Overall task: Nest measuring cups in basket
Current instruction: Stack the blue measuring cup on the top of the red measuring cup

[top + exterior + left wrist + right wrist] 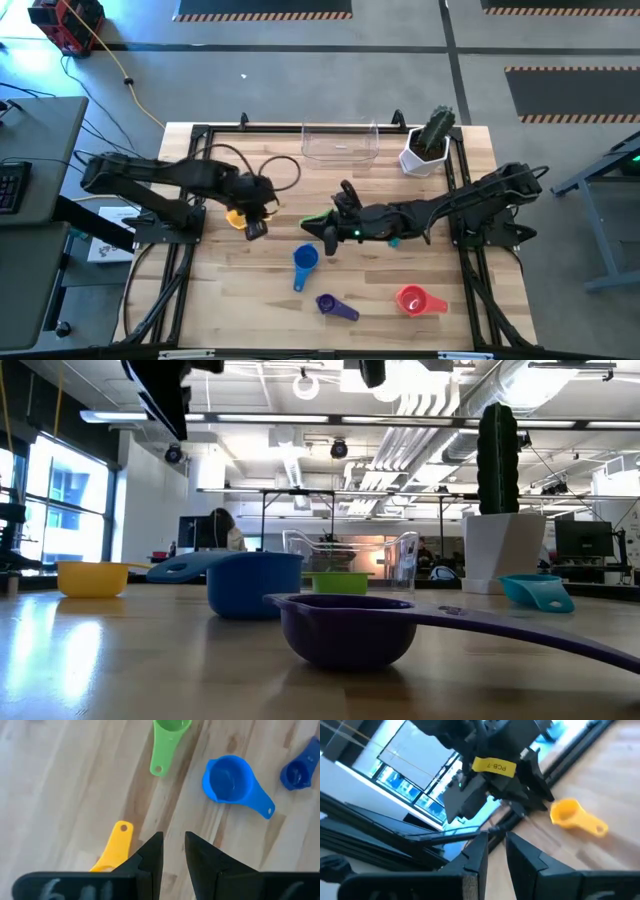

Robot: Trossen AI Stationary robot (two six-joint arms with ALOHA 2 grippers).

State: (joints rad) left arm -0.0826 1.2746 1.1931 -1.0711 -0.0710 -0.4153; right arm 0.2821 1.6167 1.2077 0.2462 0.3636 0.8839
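Several measuring cups lie loose on the wooden table. The yellow cup (236,218) (116,845) lies just beside my left gripper (254,224) (173,842), which hangs above the table, pointing steeply down, open and holding nothing. The green cup (167,737) (316,218) and the blue cup (305,260) (231,781) lie near the middle. The teal cup (396,241) lies under the right arm, and the purple cup (334,306) and red cup (413,299) lie further right and nearer. My right gripper (327,240) (496,842) is raised at mid-table, pointing roughly level toward the left arm, fingers narrowly apart and holding nothing. The clear basket (340,143) stands at the far edge.
A white pot with a green cactus (428,146) stands right of the basket at the far edge. Black frame rails (180,250) run along the table's left and right sides. Bare wood (240,290) lies at the near left.
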